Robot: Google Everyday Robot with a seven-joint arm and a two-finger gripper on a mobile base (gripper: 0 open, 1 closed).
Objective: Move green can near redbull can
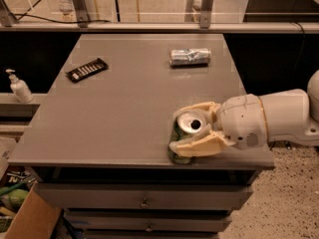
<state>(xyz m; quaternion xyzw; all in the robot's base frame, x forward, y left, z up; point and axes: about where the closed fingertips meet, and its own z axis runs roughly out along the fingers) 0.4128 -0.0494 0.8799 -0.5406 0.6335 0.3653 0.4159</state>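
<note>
The green can (189, 124) stands tilted near the front right edge of the grey table (114, 113), its silver top showing. My gripper (175, 131) reaches in from the right and is closing on the can, with one cream finger (198, 108) behind it and the other (195, 146) across its front. The redbull can (189, 57), slim and silvery, lies on its side at the back right of the table, well apart from the green can.
A black bar-shaped object (87, 69) lies at the back left of the table. A soap bottle (19, 87) stands on a ledge to the left. Drawers (144, 201) sit below the tabletop, and a cardboard box (25, 218) is on the floor at lower left.
</note>
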